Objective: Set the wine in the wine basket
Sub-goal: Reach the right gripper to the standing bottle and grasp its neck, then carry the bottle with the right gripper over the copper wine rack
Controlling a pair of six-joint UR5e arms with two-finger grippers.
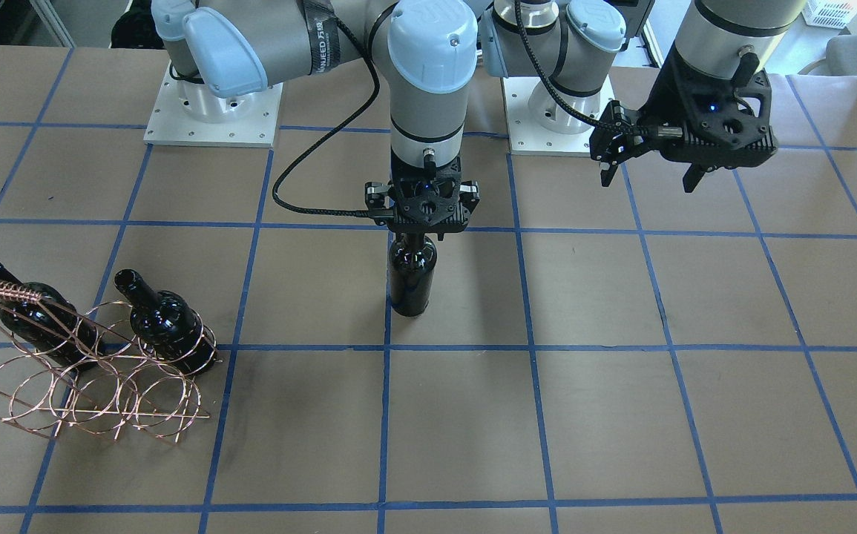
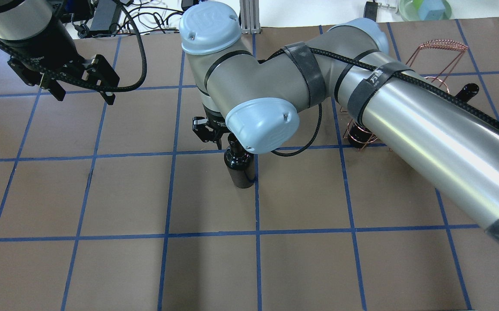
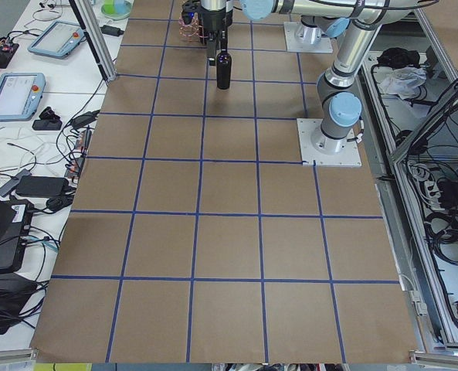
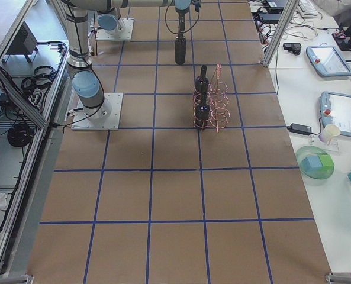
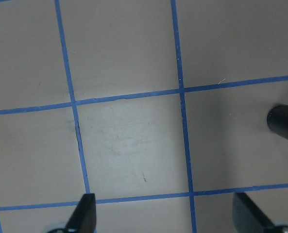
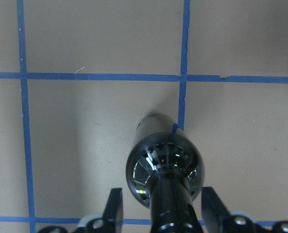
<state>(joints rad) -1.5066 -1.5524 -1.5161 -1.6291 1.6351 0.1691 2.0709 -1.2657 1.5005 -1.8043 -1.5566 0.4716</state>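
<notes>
A near-black wine bottle (image 1: 412, 274) stands upright on the table near its middle; it also shows in the overhead view (image 2: 238, 166). My right gripper (image 1: 416, 231) is over it, jaws on either side of the slim neck. In the right wrist view (image 6: 162, 208) a gap shows between each finger (image 6: 113, 206) and the neck, so the gripper is open. The copper wire wine basket (image 1: 94, 386) stands on my right side and holds two alike bottles (image 1: 46, 315) (image 1: 168, 326). My left gripper (image 1: 649, 182) hangs open and empty above the table, clear in the left wrist view (image 5: 165, 216).
The two arm bases (image 1: 213, 111) (image 1: 558, 111) are bolted at the robot's edge of the table. Blue tape lines grid the brown table top (image 1: 621, 415). In the overhead view my right arm covers much of the basket (image 2: 437, 47).
</notes>
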